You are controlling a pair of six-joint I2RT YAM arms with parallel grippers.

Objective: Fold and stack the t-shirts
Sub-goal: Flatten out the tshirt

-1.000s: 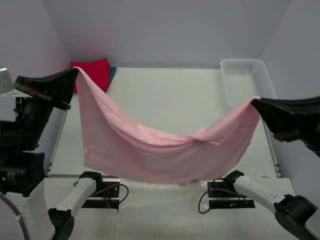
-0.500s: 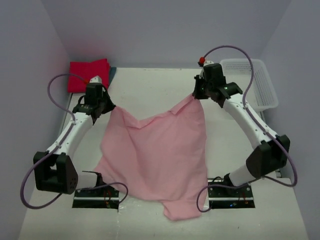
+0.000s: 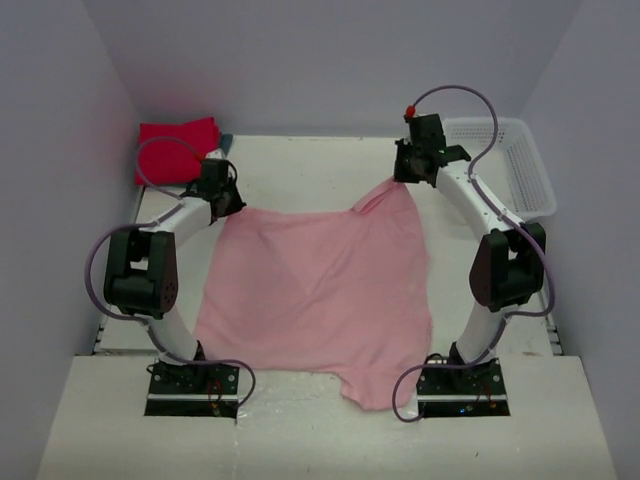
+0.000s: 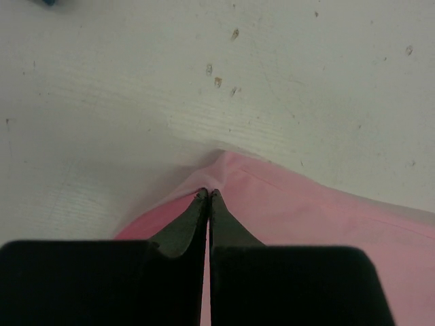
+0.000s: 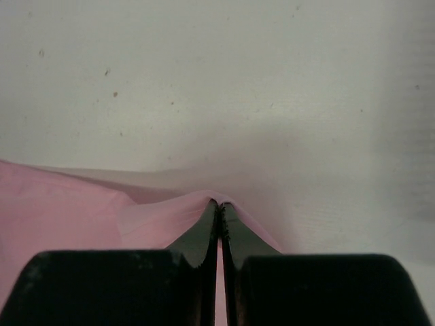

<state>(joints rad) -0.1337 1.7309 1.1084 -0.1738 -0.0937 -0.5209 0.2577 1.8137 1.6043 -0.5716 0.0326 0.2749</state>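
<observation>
Left fingers [image 4: 180,234] and right fingers [image 5: 197,238] are pinching shut on far corners of the large pale pink cloth t-shirt [image 3: 320,290], lying spread on the white worktop [image 3: 320,170]. Risk: near hem is overhanging the front edge, likely snagging if dragged. Beyond, bare strip; folded crimson-red t-shirt [image 3: 180,140] and white plastic mesh basket [image 3: 500,122] are crowding far corners.

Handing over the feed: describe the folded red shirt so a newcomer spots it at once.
Go to the far left corner of the white table. The red t-shirt lies there folded into a block, beyond the left gripper. It alone is bright crimson; the pink t-shirt is pale and spread out, and only a sliver of dark teal cloth peeks out on its right.
</observation>
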